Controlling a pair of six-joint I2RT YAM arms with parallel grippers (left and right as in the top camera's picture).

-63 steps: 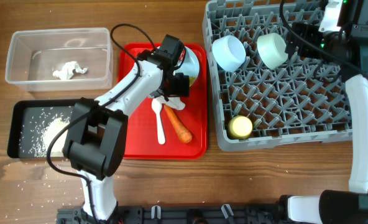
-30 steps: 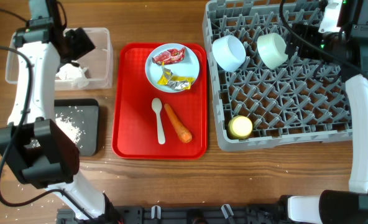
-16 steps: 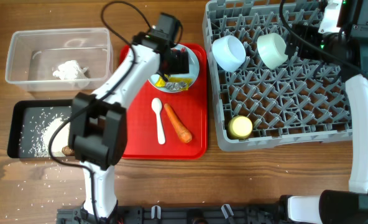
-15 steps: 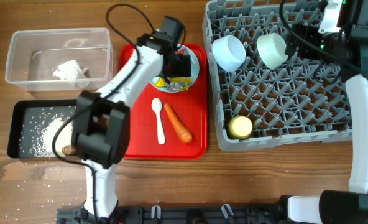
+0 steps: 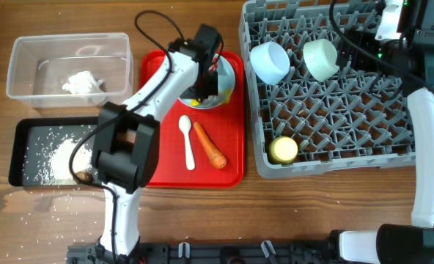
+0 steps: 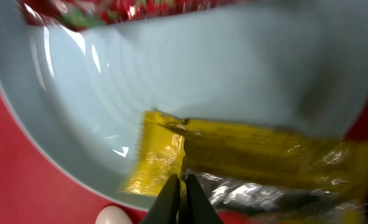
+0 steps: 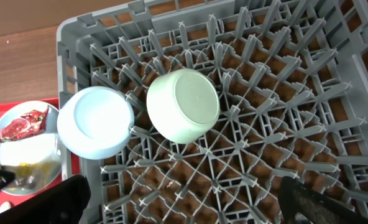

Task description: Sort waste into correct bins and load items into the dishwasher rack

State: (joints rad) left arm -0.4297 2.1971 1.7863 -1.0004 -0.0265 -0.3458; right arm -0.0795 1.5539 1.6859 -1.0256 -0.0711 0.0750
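The left gripper (image 6: 182, 186) is reaching into the light blue plate (image 6: 252, 74) at the upper centre of the overhead view. Its fingers are pinching together on the lower edge of the yellow wrapper (image 6: 246, 152). A red wrapper (image 6: 109, 9) is lying at the plate's far rim. The plate is sitting on a red tray (image 5: 232, 165), with a white spoon (image 5: 188, 143) and a carrot (image 5: 211, 147) lying side by side below it.

At the right, the grey rack (image 5: 349, 117) is holding two pale bowls (image 5: 270, 61) at its upper left and a yellow cup (image 5: 283, 150) near its lower left. The right gripper (image 7: 184, 193) is hovering above the rack, fingers spread wide.

At the left, a clear tub (image 5: 26, 88) is holding tissue (image 5: 81, 82). Below it, a black tray (image 5: 19, 154) is holding rice (image 5: 56, 155).
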